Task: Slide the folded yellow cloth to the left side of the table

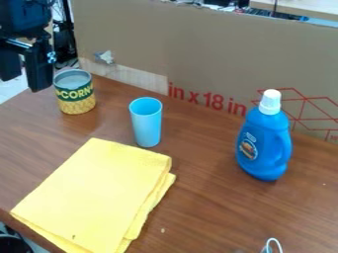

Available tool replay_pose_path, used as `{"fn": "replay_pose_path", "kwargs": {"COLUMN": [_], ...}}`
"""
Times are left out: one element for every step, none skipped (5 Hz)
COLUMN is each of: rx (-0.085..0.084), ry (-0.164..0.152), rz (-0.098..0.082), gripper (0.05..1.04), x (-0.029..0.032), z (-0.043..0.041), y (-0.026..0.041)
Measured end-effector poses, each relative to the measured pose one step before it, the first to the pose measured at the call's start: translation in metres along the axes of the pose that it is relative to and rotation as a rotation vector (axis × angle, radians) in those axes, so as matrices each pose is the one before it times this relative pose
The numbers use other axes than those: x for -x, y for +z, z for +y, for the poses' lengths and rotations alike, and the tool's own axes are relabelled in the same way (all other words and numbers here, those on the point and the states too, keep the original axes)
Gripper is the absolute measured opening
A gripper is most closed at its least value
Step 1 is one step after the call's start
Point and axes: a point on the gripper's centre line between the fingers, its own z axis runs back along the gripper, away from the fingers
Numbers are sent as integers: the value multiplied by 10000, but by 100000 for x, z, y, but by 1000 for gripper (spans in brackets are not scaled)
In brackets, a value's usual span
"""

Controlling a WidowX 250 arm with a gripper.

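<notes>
Jaws open and empty near the can point(76, 94)

Largest is the brown bench point(211, 212), cut off at the left, right and bottom; behind it we see cardboard point(125, 29), which runs out of view at the top and right. The yellow cloth point(96, 190) lies folded in the left foreground, limp and light, easiest to pinch at an edge. Above the far left corner hangs the black arm point(23, 17), cut off by the top and left edges. Its jaws point down, clearly apart, with nothing between them. We cannot judge how far they are from the can in depth.

On the right stands the blue bottle point(264, 148), likely smooth and heavy if full; we would take it by its narrower upper part. The can stands upright at the far left of the bench, just right of the jaws. We expect it to be stiff and, if full, fairly heavy, with a round side that could roll if tipped; we would clasp it squarely around the middle. Its back is hidden, and we cannot tell what it holds.

The cup point(147, 126) between cloth and cardboard looks light and easily toppled. Smallest, a white loop point(272, 239) is cut off at the bottom; we cannot make out what it belongs to.
</notes>
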Motion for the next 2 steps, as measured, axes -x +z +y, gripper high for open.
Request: {"fn": "replay_pose_path", "kwargs": {"rx": [155, 165], "ry": [-53, -960], "rz": [299, 387], "gripper": [1001, 1000], "x": [251, 2909], "z": [-193, -2897], "y": [-1093, -1843]}}
